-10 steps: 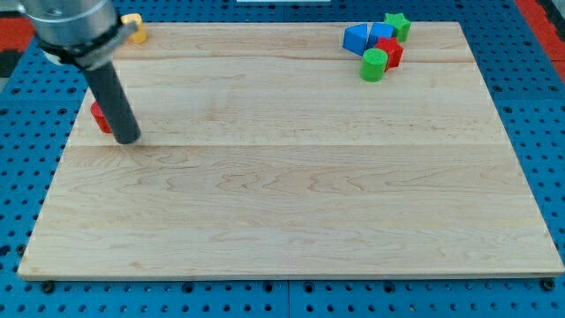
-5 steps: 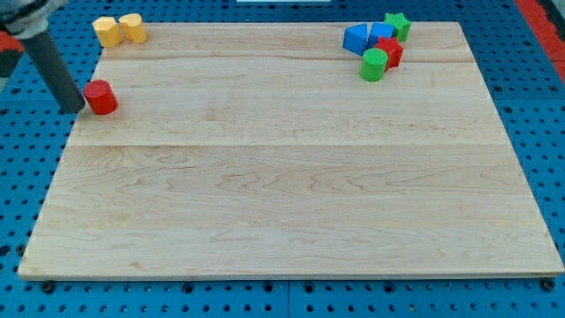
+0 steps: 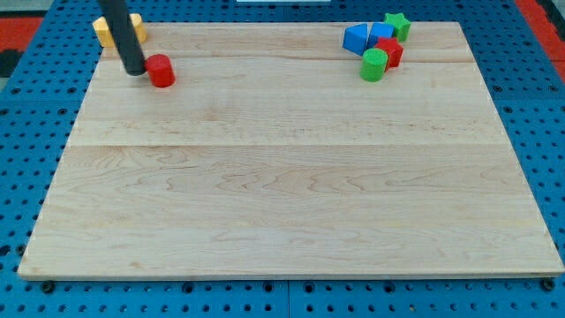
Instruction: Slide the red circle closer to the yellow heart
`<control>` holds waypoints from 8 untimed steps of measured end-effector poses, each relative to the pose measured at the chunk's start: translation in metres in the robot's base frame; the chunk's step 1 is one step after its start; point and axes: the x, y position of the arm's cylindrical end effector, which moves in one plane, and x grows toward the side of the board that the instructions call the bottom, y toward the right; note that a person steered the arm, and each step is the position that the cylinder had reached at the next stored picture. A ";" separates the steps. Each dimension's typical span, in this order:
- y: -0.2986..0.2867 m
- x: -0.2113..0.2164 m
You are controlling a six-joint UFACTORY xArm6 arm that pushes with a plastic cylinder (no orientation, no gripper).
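Note:
The red circle sits near the board's top left. My tip stands just to its left, touching or nearly touching it. The dark rod rises to the view's top and hides part of the yellow blocks at the top left corner. I cannot tell which of them is the yellow heart. The red circle lies a little below and to the right of those yellow blocks.
A cluster stands at the top right: a blue block, another blue block, a green star, a red block and a green cylinder. The wooden board lies on a blue pegboard.
The red circle has moved up and to the right, from the left edge toward the yellow blocks. My tip moved from its left side up and right with it.

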 end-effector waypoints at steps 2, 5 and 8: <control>0.023 0.066; 0.004 -0.022; -0.003 -0.023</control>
